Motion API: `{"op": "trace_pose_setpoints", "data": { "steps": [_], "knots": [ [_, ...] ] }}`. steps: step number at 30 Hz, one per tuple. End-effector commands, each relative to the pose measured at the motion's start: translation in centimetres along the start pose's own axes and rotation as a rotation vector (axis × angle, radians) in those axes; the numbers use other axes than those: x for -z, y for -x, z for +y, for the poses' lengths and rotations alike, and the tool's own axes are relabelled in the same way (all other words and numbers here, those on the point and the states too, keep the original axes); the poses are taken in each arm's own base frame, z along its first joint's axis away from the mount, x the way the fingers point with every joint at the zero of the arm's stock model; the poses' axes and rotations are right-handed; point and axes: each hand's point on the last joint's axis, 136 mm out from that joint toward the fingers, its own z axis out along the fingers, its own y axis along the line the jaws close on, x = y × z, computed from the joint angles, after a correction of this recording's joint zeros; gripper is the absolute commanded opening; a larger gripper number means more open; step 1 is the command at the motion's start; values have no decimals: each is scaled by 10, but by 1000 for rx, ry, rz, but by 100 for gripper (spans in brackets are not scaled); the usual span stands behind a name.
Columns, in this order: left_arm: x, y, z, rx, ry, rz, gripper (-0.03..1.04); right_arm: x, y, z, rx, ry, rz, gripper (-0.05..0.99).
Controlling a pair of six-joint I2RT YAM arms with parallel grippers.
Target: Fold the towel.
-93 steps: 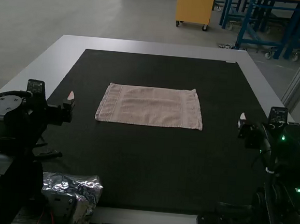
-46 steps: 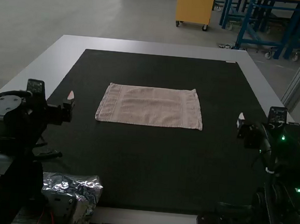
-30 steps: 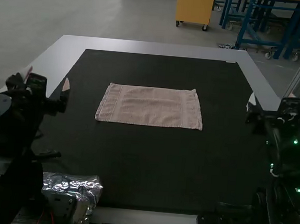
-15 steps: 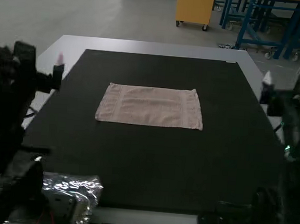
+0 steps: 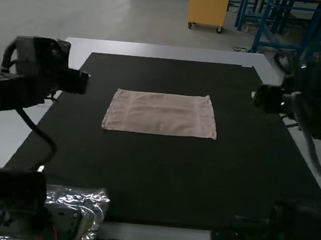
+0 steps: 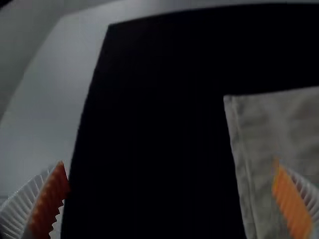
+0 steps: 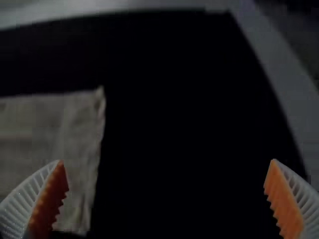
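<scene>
- Pale rectangular worktop (image 5: 160, 51): it carries the flat-spread, pinkish rectangular towel (image 5: 161, 114), near its middle.
- Black left arm (image 5: 40, 60), right arm (image 5: 313, 82): both just moved forward, probably preparing the first grasp.
- White-ribbed, orange-padded left pincer (image 6: 168, 162), right pincer (image 7: 167, 160): wide open, empty.
</scene>
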Motion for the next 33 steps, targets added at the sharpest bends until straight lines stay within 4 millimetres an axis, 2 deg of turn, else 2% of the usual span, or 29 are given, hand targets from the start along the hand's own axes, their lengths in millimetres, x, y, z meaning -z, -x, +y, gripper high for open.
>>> {"op": "trace_pose_setpoints", "data": {
  "steps": [1, 4, 6, 10, 15, 25, 28, 33],
  "knots": [
    [-10, 3, -8, 17, -43, 21, 96, -16, -8, 15, -60, 79, 85, 90],
    [-26, -21, -12, 43, -56, 112, 96, -27, -26, 35, -92, 185, 170, 91],
    [-35, -30, -14, 44, -62, 150, 96, -33, -33, 37, -118, 195, 199, 91],
    [-50, -44, -25, 38, -96, 210, 96, -44, -23, 39, -108, 200, 164, 91],
    [-70, -46, -47, 20, -149, 244, 96, -60, -15, 49, -82, 216, 152, 91],
    [-108, -40, -60, 122, -187, 259, 96, -96, -13, 83, 46, 235, 139, 91],
    [-121, -45, -64, 130, -191, 276, 96, -107, -11, 89, 53, 245, 126, 91],
    [-142, -59, -67, 134, -191, 322, 95, -132, -20, 94, 59, 248, 166, 91]
  ]
}}
